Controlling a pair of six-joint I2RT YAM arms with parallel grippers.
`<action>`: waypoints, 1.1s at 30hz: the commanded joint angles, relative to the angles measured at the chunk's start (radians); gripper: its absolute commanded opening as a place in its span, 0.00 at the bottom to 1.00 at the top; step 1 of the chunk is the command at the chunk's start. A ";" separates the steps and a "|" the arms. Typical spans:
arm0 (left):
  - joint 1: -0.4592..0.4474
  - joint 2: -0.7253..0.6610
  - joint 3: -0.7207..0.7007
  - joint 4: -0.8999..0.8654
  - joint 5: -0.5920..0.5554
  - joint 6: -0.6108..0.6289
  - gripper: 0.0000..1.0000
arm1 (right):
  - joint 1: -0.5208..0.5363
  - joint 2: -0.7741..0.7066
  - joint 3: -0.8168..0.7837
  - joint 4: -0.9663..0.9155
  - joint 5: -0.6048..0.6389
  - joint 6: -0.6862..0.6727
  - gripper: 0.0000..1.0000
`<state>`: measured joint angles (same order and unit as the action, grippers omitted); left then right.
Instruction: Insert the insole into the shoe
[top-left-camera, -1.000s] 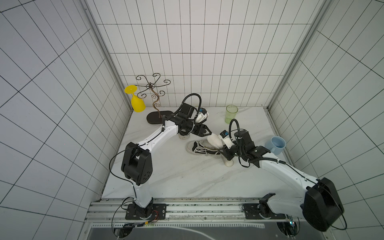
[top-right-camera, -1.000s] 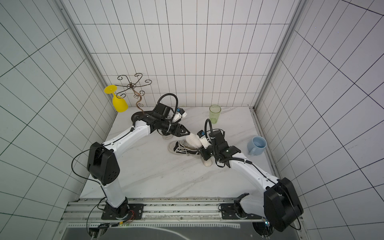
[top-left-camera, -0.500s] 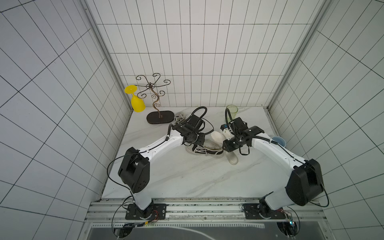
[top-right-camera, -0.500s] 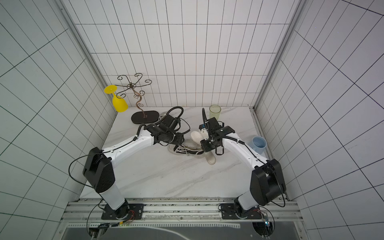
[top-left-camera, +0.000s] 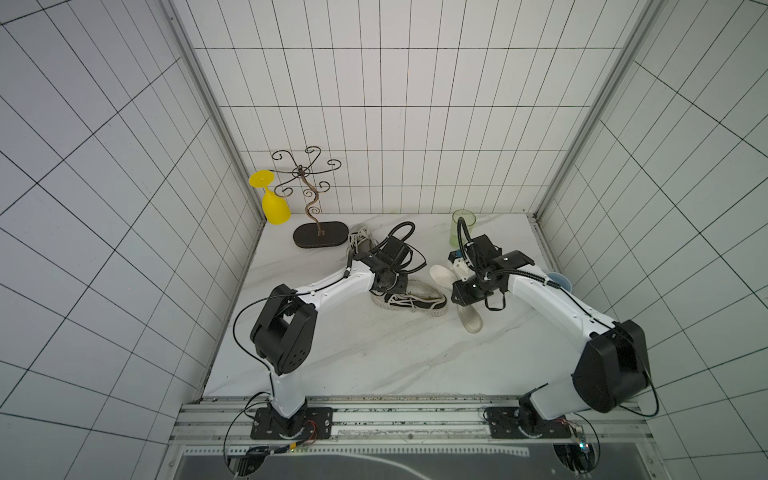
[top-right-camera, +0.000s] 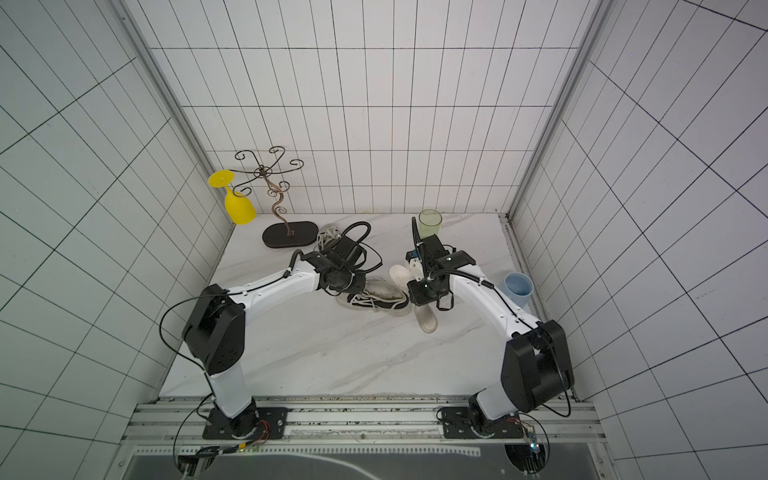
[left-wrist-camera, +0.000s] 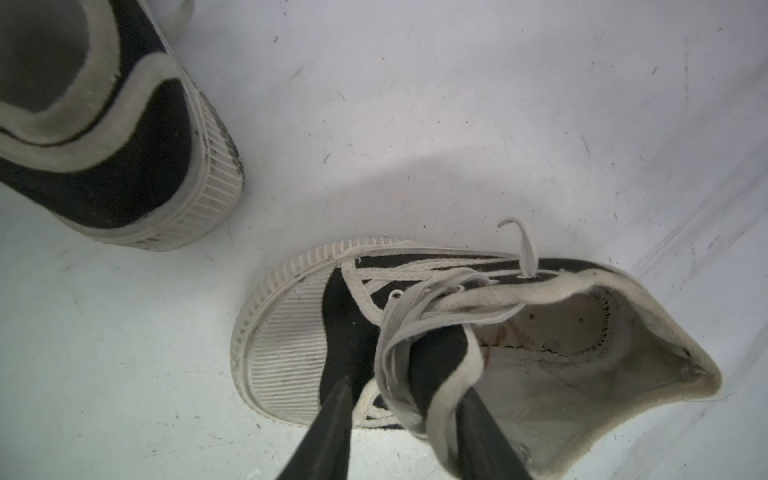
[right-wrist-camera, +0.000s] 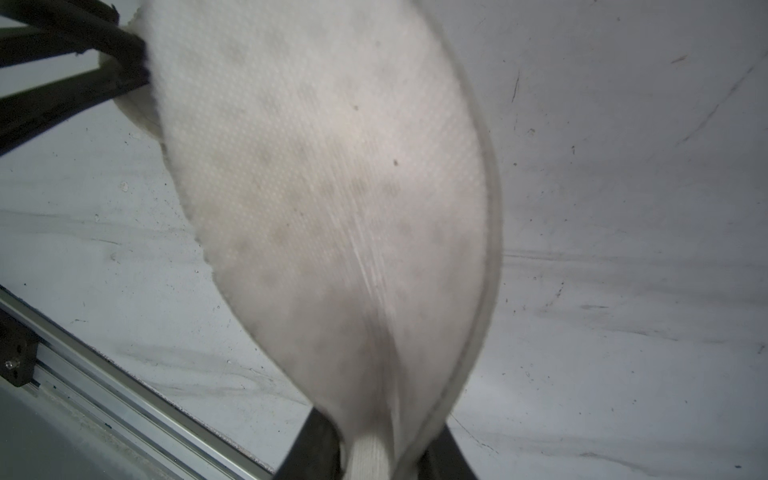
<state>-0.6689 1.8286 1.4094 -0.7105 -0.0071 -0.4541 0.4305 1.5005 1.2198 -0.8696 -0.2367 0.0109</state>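
A black canvas shoe (top-left-camera: 411, 300) with white laces lies on its sole mid-table, seen in both top views (top-right-camera: 374, 297). In the left wrist view my left gripper (left-wrist-camera: 405, 386) is closed over the shoe (left-wrist-camera: 291, 332) at its opening: one finger outside by the laces, the other inside the collar. My right gripper (right-wrist-camera: 378, 453) is shut on the middle of the white insole (right-wrist-camera: 332, 187). The insole (top-left-camera: 441, 274) hangs in the air just right of the shoe's heel end.
A second black shoe (top-left-camera: 360, 243) lies behind the left wrist. One end of the held insole (top-left-camera: 469, 320) shows near the right arm. A green cup (top-left-camera: 462, 226), a blue cup (top-left-camera: 561, 282), a wire stand (top-left-camera: 320, 237) and a yellow glass (top-left-camera: 274, 205) stand at the back and sides.
My left gripper came forward from the back of the table down onto the shoe, and its jaws narrowed on the collar. My right arm shifted a little, still holding the insole beside the shoe.
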 joint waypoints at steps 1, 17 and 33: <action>-0.005 0.008 -0.002 0.019 0.031 0.005 0.22 | 0.031 -0.013 0.037 -0.061 -0.041 -0.006 0.28; -0.004 -0.032 0.021 0.189 0.377 0.469 0.00 | 0.061 -0.024 0.020 -0.230 -0.104 0.071 0.28; -0.005 0.017 0.077 0.154 0.454 0.444 0.00 | 0.106 -0.034 -0.064 -0.235 -0.184 0.164 0.28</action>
<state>-0.6724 1.8343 1.4410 -0.5945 0.4118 0.0154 0.5156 1.4815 1.2121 -1.0695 -0.3691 0.1398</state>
